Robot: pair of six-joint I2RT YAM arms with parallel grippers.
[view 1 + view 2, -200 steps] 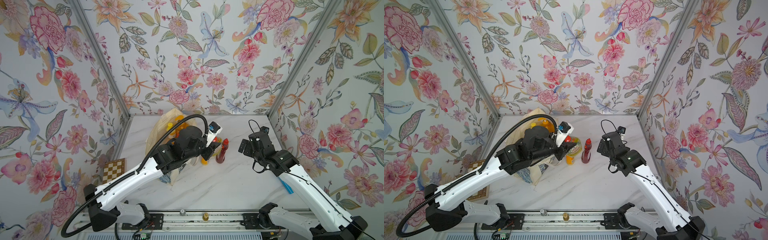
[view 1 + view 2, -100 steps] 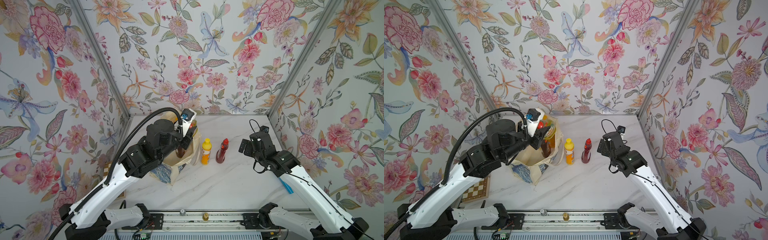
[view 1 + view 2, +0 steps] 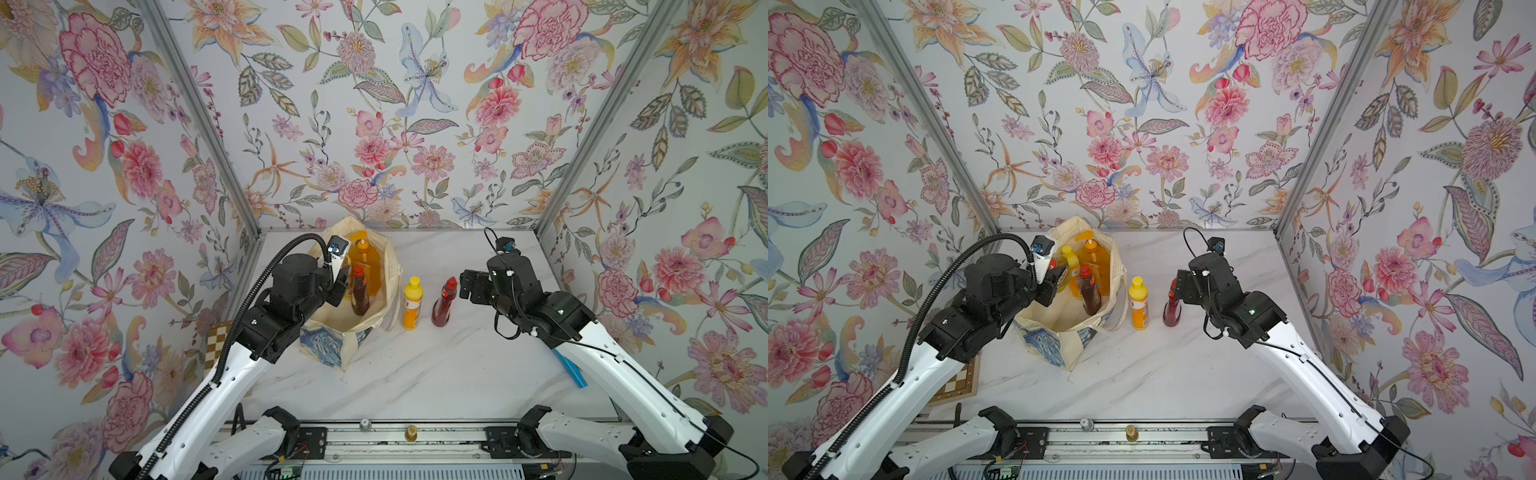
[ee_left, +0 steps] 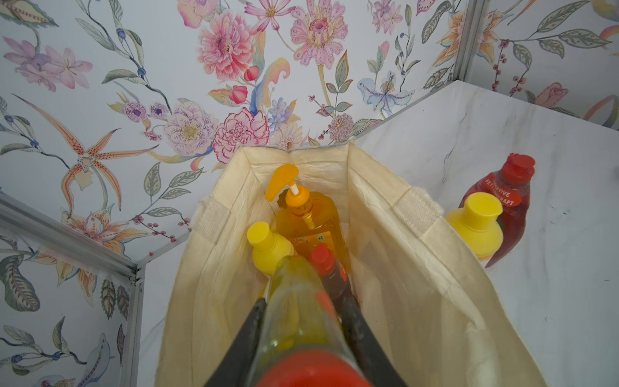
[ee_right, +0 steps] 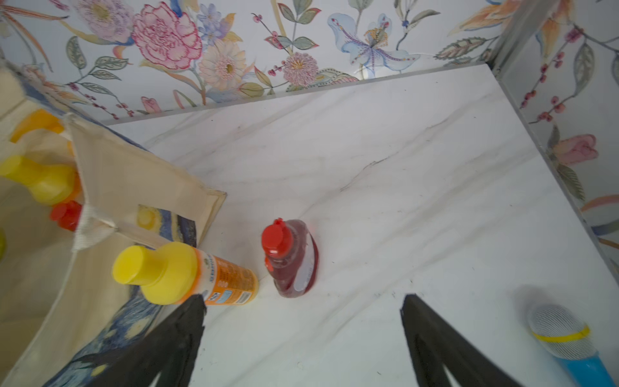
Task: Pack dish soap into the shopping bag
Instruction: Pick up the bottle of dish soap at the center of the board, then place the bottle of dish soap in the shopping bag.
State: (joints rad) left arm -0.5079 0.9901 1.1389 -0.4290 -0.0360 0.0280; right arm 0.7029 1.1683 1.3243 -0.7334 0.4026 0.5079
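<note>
**Green bottle poised over the open tote**

The left gripper (image 3: 1054,286) pinches the green bottle (image 4: 298,321) by its body. The base points down into the shopping bag (image 4: 402,268), likely so it lands upright beside the amber pump bottle (image 4: 304,214), packed orange bottle (image 4: 268,244) and packed dark-red bottle (image 4: 330,271).

The bag stands open at far left. Just right of it, the loose orange bottle (image 3: 411,303) and loose dark-red bottle (image 3: 444,301) stand upright. The right gripper (image 5: 303,300) hovers near the red one with jaws spread wide, seemingly lining up a grasp.

The marble-look tabletop (image 3: 436,374) is lightly scuffed. A blue toy microphone (image 5: 562,338) lies near right and a chessboard (image 3: 959,382) at the left edge. Floral wallpaper (image 3: 374,104) encloses three sides.
</note>
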